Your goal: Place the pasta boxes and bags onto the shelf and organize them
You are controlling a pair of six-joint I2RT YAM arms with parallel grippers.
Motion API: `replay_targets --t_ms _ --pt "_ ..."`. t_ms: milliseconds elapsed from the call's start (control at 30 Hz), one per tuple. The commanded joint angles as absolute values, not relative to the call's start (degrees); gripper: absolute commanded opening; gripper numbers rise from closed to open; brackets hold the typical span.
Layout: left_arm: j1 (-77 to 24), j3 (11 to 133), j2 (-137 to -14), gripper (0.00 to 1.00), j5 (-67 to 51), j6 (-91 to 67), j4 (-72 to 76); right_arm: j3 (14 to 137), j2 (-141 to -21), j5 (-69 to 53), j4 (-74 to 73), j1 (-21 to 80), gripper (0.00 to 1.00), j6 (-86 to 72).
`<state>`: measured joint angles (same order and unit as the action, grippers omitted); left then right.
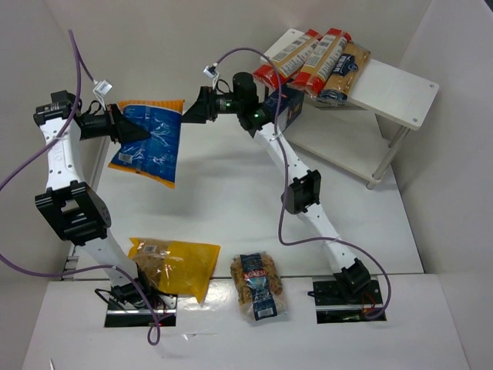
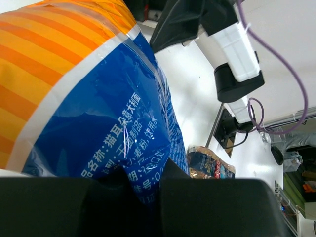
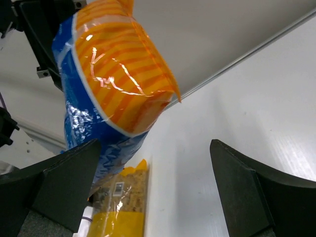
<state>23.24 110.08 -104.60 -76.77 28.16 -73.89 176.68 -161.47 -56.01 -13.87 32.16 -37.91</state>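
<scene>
A blue bag with an orange striped top (image 1: 146,142) hangs above the table, and my left gripper (image 1: 127,131) is shut on its left edge. In the left wrist view the bag (image 2: 98,108) fills about the left half of the frame, pinched between the left gripper's (image 2: 143,177) dark fingers. My right gripper (image 1: 191,108) is open just right of the bag's orange top and holds nothing. In the right wrist view the bag (image 3: 113,84) hangs ahead and left of the open right gripper (image 3: 154,148). The white shelf (image 1: 400,85) stands at the back right, with long tan packs with red ends (image 1: 296,58) on its top board.
A yellow bag (image 1: 173,266) and a small clear bag (image 1: 259,285) lie on the table near the arm bases. A dark navy box (image 1: 286,108) sits by the shelf, partly hidden behind the right arm. White walls close in on both sides.
</scene>
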Motion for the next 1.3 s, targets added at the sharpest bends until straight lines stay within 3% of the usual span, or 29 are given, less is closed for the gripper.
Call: replay_targets --t_ms 0,333,767,833,900,1000,1033,1167,1267 --pt "23.12 110.65 -103.36 0.00 -97.38 28.56 -74.18 179.82 -164.79 -55.89 -7.04 34.28 0.99 -46.22" --pt "23.12 111.97 -104.41 0.00 -97.38 30.32 -73.65 179.82 -166.20 -57.74 5.44 38.41 0.99 -57.46" --pt "23.12 110.57 -103.89 0.00 -97.38 31.82 -73.65 179.82 -164.53 -62.58 8.17 43.86 0.99 -64.42" --pt "23.73 110.57 -103.36 0.00 -97.38 31.82 -73.65 179.82 -164.01 -62.58 8.17 44.38 0.92 -65.04" --pt "23.73 109.95 -103.36 0.00 -97.38 31.82 -73.65 179.82 -164.00 -62.58 8.27 44.38 0.61 -65.04" --pt "23.73 108.55 -102.83 0.00 -97.38 31.82 -73.65 179.82 -164.00 -62.05 7.65 44.38 0.28 -65.04" --pt "23.73 108.02 -102.83 0.00 -97.38 32.34 -73.65 179.82 -164.00 -62.05 7.65 44.38 0.00 -65.04" --pt "23.73 108.02 -102.83 0.01 -97.38 32.87 -73.65 179.82 -163.39 -63.37 9.05 45.44 0.00 -63.55" --pt "26.36 106.18 -102.83 0.41 -97.38 33.65 -74.18 179.82 -161.37 -63.37 3.80 44.12 0.00 -58.81"
